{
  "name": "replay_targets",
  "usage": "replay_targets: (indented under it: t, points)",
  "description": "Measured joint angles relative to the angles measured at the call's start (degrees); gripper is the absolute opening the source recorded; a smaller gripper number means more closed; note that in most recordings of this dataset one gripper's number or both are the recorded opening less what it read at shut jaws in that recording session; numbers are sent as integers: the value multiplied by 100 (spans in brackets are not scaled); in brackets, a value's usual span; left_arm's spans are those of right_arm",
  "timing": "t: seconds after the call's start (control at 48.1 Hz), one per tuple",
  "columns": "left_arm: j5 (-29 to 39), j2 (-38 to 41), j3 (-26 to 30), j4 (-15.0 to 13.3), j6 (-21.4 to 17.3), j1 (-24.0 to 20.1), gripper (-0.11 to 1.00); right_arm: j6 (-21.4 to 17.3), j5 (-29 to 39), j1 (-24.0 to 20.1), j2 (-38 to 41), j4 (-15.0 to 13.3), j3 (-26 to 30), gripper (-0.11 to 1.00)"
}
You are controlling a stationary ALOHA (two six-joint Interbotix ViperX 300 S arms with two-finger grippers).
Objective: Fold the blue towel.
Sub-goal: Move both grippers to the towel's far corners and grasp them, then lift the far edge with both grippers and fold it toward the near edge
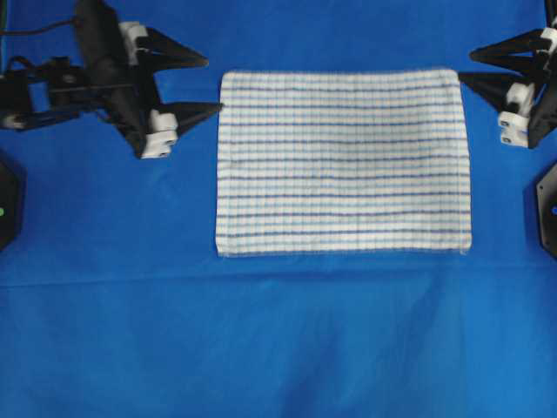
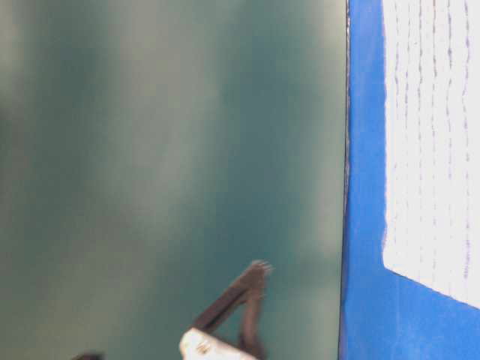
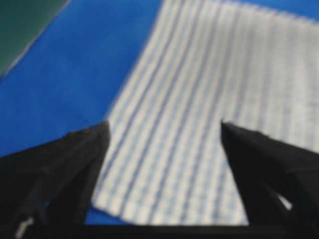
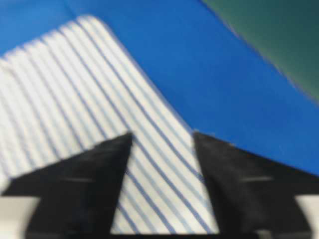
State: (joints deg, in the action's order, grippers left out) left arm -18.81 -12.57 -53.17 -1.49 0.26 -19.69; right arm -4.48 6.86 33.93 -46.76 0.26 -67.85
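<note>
I see my left gripper (image 1: 209, 84) at ten o'clock in the overhead view, its arm coming in level from the left edge and pointing to three o'clock, jaws spread wide with nothing between them. My right gripper (image 1: 466, 67) sits at two o'clock, pointing to nine o'clock, jaws also apart and empty.

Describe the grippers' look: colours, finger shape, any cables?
Both arms are black. The left gripper and right gripper each carry two black, triangular fingers tapering to points, mounted on white blocks. A dark cable runs off behind the left arm near the overhead view's top edge. No markings are legible.
</note>
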Motion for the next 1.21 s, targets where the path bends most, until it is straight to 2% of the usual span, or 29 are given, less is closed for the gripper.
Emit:
replay_targets:
  t: [0.187, 0.499, 0.686, 0.874, 0.957, 1.082, 1.206]
  points:
    - [-255, 888, 185, -9, 0, -457, 90, 0, -237, 598, 1072, -26, -79, 59]
    - [-404, 2206, 633, -9, 0, -905, 90, 18, -1151, 932, 2760, -88, -70, 59]
    - [-404, 2786, 896, -9, -35, -1116, 90, 18, -1600, 1125, 3419, -88, -26, 59]
    - [-413, 2918, 1037, -9, -70, -1178, 85, 26, -1802, 1222, 3691, -88, 44, 57]
    - [-396, 2944, 1081, 0, -79, -1213, 76, 26, -1881, 1292, 3814, -88, 70, 52]
    - [-352, 3015, 1143, 0, -88, -1222, 49, 62, -2030, 1336, 4078, -97, 141, 40]
    - [-281, 3023, 1187, -9, -105, -1169, 22, 114, -2109, 1345, 4298, -97, 229, 10]
